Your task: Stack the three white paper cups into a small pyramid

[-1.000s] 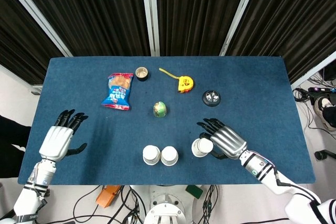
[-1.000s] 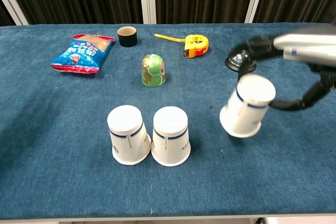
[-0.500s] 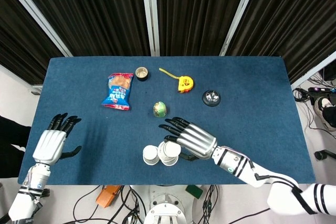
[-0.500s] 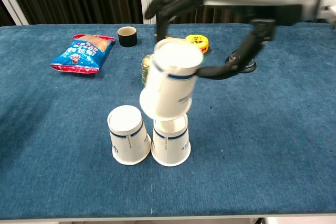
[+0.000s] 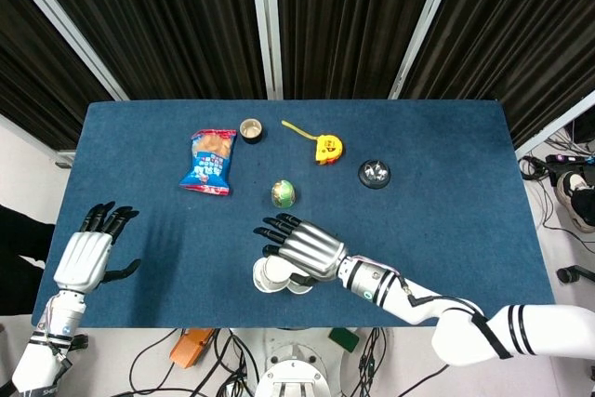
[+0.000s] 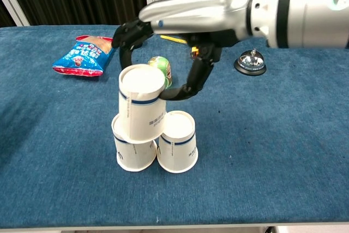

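blue table (image 5: 446, 137), 3 cups (image 6: 156, 144), snack bag (image 5: 211, 161)

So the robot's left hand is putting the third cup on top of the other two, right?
Not quite: it is the right hand that holds the third cup over the two base cups, as the chest view shows. The left hand hovers apart, holding nothing.
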`<state>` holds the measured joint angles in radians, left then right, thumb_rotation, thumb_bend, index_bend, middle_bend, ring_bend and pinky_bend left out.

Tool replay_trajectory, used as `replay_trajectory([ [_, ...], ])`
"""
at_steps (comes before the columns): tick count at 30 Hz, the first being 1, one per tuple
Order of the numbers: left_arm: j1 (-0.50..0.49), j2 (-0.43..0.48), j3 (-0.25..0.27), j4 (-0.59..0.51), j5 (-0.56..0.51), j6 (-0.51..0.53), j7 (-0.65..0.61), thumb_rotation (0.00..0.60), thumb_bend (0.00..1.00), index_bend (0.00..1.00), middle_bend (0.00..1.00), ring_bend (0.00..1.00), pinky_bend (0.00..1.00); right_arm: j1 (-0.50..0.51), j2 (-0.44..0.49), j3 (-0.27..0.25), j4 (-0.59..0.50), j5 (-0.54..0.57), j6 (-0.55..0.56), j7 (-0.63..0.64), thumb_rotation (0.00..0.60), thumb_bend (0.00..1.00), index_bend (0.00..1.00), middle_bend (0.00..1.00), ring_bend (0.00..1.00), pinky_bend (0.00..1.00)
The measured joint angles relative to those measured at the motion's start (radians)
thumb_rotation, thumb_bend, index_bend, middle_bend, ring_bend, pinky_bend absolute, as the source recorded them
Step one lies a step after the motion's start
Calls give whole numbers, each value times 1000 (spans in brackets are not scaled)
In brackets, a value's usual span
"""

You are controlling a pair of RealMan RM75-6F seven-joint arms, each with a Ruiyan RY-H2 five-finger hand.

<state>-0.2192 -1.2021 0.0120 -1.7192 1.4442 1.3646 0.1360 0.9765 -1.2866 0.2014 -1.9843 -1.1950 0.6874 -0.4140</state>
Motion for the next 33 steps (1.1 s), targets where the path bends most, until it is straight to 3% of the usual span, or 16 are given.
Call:
replay_trajectory([
  [18, 4, -5, -12, 7, -2, -18, -5, 600, 228, 159, 123, 0, 12, 44, 18, -44, -19, 65, 45, -31, 600, 519, 321, 137, 0, 150],
  [22, 3, -8, -15, 6, -4, -23, -2, 600, 228, 159, 123, 0, 12, 56, 20, -54, -20, 79, 39, -36, 600, 518, 243, 137, 0, 144],
  [27, 4, -9, -18, 9, -7, -26, -4, 600, 228, 159, 123, 0, 13, 56, 20, -57, -20, 66, 52, -20, 600, 519, 60, 127, 0, 125],
  [33, 8, 0, -23, 22, -8, -19, -8, 600, 228, 159, 123, 0, 12, 5, 74, -63, -45, -2, 112, 34, 600, 519, 21, 108, 0, 120],
])
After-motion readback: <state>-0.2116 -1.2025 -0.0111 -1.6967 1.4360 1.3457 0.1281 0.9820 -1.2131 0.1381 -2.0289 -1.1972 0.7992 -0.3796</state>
